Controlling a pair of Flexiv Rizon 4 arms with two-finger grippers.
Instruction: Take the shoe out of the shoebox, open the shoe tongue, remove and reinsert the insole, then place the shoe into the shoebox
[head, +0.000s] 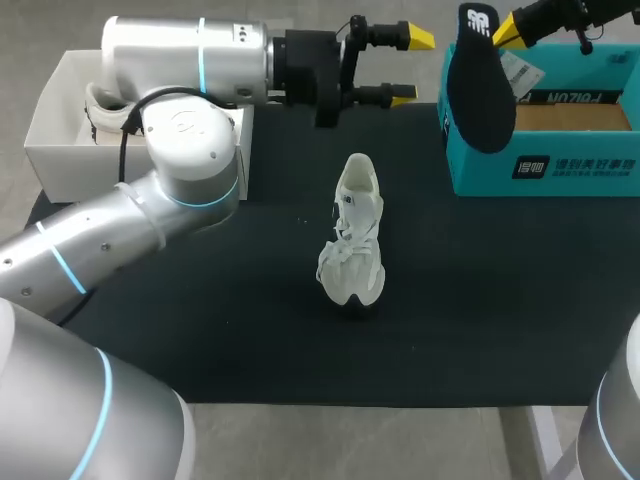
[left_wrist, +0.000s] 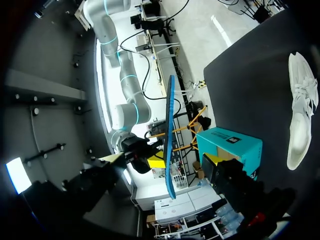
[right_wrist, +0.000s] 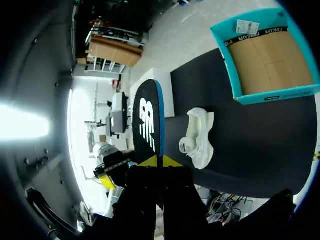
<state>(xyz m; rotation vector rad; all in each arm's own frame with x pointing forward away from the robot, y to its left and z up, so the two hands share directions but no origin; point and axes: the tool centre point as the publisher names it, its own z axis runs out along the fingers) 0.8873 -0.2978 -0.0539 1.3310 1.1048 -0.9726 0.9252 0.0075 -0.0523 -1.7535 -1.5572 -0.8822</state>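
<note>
A black mat covers the counter (head: 480, 330), and a white shoe (head: 355, 235) sits near its middle, lengthwise from the far side to the near side, with its laces showing on top. It is well apart from both hands and touches nothing but the mat.

At the far right corner stands the teal shoebox (head: 560, 170). It is open upward, with its brown cardboard floor in view. At the far left corner is a white box (head: 60, 150), partly hidden behind the left arm.

The right hand (right_wrist: 160, 161) is clamped on the black insole (head: 480, 90), one yellow tip on each face near one end. The insole has a blue edge and a white mark on its dark face. It hangs in the air over the shoebox's left wall, clear of the shoe.

The left hand (head: 412, 68) is raised at the far middle of the counter, pointing toward the insole. Its fingers are apart with nothing between them. In the left wrist view the insole appears edge-on, as a thin blue strip ahead of that hand.
</note>
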